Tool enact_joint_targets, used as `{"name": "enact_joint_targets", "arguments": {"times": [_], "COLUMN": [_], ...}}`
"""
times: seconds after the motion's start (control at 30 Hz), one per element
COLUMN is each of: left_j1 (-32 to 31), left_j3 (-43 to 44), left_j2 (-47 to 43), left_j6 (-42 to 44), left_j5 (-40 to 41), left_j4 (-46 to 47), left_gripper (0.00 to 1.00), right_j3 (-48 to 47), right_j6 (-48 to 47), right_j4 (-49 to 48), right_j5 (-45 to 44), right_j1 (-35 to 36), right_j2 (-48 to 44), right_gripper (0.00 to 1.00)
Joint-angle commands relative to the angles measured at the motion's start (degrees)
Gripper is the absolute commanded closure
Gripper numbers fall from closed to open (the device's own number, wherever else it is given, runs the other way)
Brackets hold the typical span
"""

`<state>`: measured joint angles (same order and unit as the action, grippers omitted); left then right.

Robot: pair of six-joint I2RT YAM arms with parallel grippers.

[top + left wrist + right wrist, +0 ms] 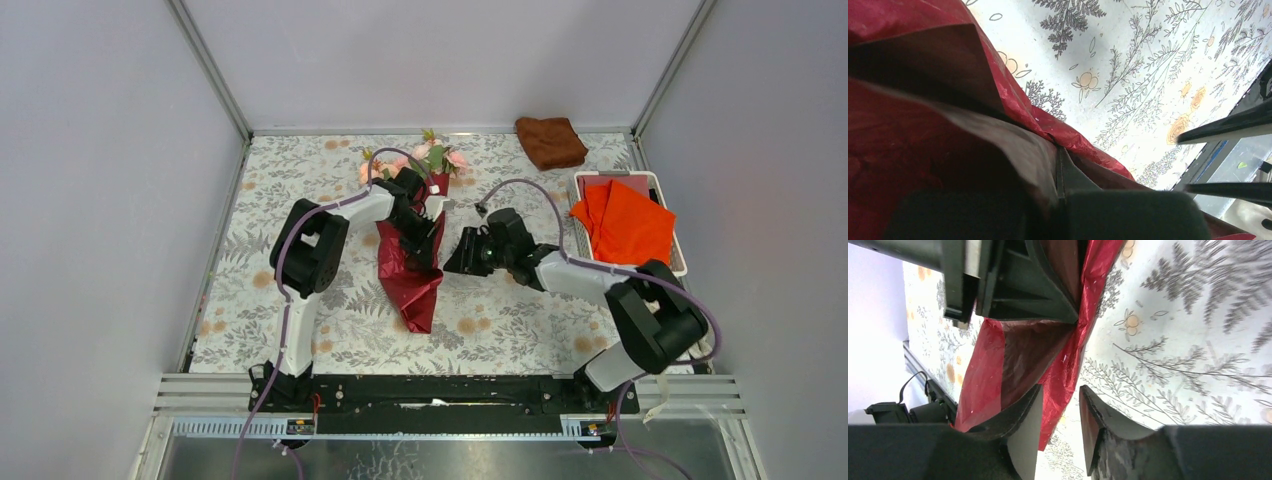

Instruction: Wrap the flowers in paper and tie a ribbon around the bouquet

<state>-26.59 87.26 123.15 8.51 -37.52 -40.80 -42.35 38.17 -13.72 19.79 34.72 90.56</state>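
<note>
The bouquet lies in the middle of the table, its pink flowers point(432, 157) pointing toward the back wall. The dark red paper point(412, 275) forms a cone round the stems, narrowing toward me. My left gripper point(424, 238) sits on top of the cone, shut on a fold of the paper point(923, 125), whose maroon reverse drapes over the jaws point(1060, 156). My right gripper point(458, 262) hovers low beside the cone's right edge. It is open, and the red paper edge point(1068, 365) shows just past its fingertips point(1061, 388). The ribbon is out of view.
A brown folded cloth point(550, 142) lies at the back right. A white basket point(661, 181) by the right wall holds orange sheets point(625, 222). The floral tablecloth point(520, 320) covers the table, with walls close on three sides.
</note>
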Motion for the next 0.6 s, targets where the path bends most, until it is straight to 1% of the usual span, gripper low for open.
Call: {"name": "enact_joint_targets", "arguments": {"times": [0.0, 0.1, 0.2, 0.27, 0.33, 0.4, 0.47, 0.5, 0.57], "left_j1": [-0.21, -0.13, -0.21, -0.16, -0.25, -0.16, -0.14, -0.13, -0.13], "left_j3": [0.01, 0.16, 0.19, 0.18, 0.19, 0.17, 0.13, 0.21, 0.37], "left_j2": [-0.55, -0.41, -0.30, -0.22, -0.20, -0.34, -0.50, -0.61, -0.84], "left_j6": [0.15, -0.11, -0.44, -0.45, -0.43, -0.37, -0.30, -0.26, -0.23], "left_j5": [1.25, 1.45, 1.16, 1.10, 1.17, 1.28, 1.44, 1.52, 1.62], "left_j4": [2.39, 2.47, 2.65, 2.82, 2.83, 2.83, 2.83, 2.83, 2.83], "left_gripper": [1.00, 1.00, 1.00, 1.00, 1.00, 1.00, 1.00, 1.00, 1.00], "right_j3": [-2.38, -5.41, -5.53, -4.48, -4.62, -4.52, -4.31, -3.91, -2.83], "right_j6": [-4.46, -3.87, -0.10, 2.57, 3.49, 4.26, 5.34, 5.74, 5.99], "right_j4": [6.58, 6.04, 3.19, -0.44, -1.38, -2.85, -4.13, -4.75, -5.46], "right_j5": [-6.56, -2.16, 3.99, 6.77, 8.94, 10.71, 13.72, 14.50, 15.10], "right_j1": [-1.60, -1.64, -1.04, 0.14, 1.25, 2.30, 2.65, 2.66, 2.72], "right_j2": [-6.21, -5.45, -3.01, -1.10, 1.44, 3.53, 5.12, 5.51, 5.55], "right_gripper": [0.56, 0.47, 0.36, 0.32, 0.28, 0.29, 0.33, 0.37, 0.51]}}
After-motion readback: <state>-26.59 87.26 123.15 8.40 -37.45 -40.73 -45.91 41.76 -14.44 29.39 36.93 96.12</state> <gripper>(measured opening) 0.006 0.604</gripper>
